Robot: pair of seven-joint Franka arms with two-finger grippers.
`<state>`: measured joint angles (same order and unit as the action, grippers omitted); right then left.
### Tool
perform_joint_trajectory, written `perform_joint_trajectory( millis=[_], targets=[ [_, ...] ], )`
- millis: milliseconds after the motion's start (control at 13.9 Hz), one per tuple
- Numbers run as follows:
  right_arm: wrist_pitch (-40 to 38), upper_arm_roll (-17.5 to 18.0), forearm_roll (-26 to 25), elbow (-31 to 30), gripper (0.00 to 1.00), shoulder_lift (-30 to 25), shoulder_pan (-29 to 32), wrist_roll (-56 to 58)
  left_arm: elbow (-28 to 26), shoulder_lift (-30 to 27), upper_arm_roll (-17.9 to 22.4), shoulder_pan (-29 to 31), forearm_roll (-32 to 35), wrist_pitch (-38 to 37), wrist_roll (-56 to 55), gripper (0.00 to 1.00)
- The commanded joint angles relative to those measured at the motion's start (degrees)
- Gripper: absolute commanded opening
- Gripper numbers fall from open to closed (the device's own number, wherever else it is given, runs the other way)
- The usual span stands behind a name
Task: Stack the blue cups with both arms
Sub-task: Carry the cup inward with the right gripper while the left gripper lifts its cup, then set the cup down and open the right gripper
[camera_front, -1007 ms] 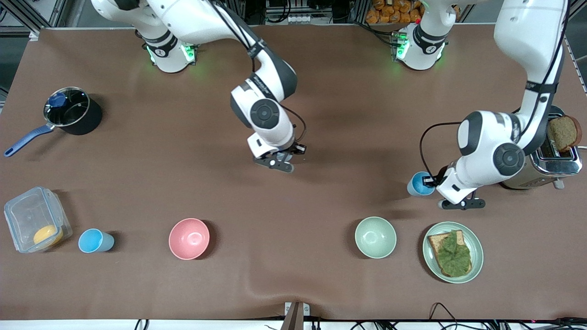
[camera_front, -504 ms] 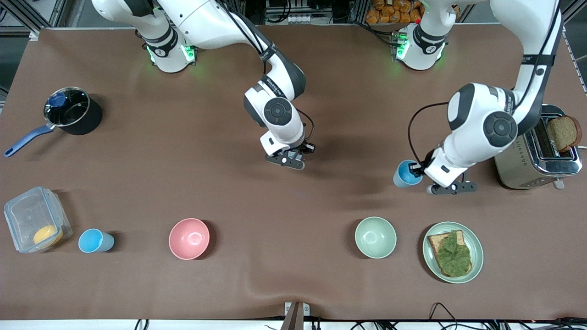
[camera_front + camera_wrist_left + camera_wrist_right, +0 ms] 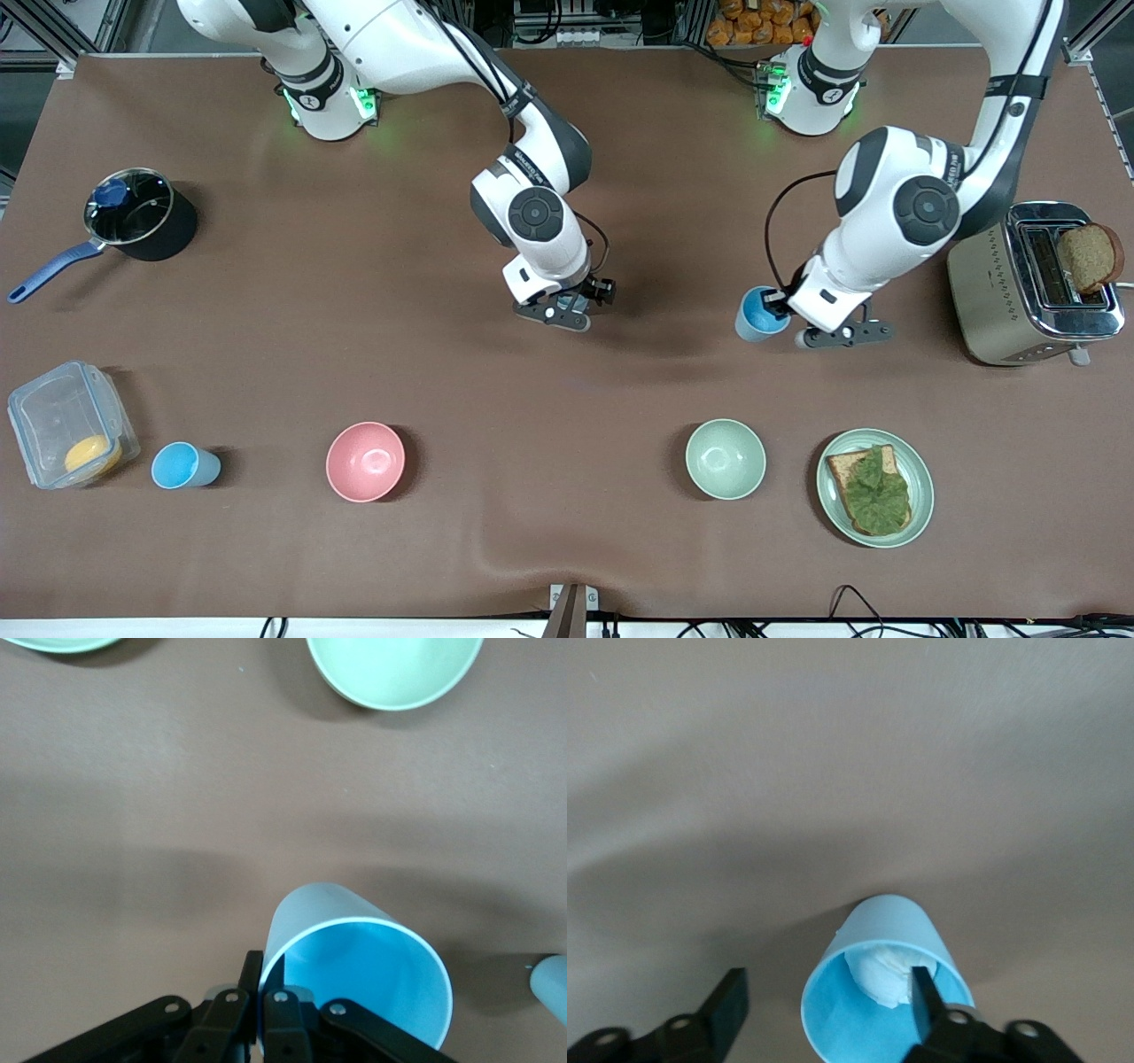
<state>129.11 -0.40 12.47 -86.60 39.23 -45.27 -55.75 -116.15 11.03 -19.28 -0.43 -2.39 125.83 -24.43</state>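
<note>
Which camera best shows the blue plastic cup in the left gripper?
The left wrist view: the sky-blue tapered plastic cup shows large in it, inside and rim visible, with the left gripper pinching its wall. The front view shows it small, partly hidden by that gripper. The right wrist view shows a different blue cup.

A pot [image 3: 142, 214], a lidded container [image 3: 71, 424], a pink bowl [image 3: 365, 461], a green bowl [image 3: 726, 458], a toast plate [image 3: 875, 486] and a toaster [image 3: 1032, 283] sit on the table [image 3: 443, 354].
</note>
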Motion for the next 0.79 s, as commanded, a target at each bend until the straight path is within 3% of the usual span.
perform_joint_trajectory(
  millis=[0, 360, 719],
  targets=[
    [-6.1, 0.1, 0.1, 0.9, 1.00, -5.2, 4.5, 0.6, -0.5, -0.8, -2.6, 0.3, -1.6, 0.0, -3.2, 0.00],
    [-17.0, 0.0, 0.1, 1.3, 1.00, -11.6, 16.2, 20.3, 4.8, 3.1, -8.0, -1.8, -1.5, 0.0, -13.0, 0.00],
    [-26.1, 0.1, 0.1, 1.3, 1.00, -17.4, 28.8, 45.0, 15.2, 12.4, -7.7, -13.1, 0.4, -0.1, -26.3, 0.00]
  ],
)
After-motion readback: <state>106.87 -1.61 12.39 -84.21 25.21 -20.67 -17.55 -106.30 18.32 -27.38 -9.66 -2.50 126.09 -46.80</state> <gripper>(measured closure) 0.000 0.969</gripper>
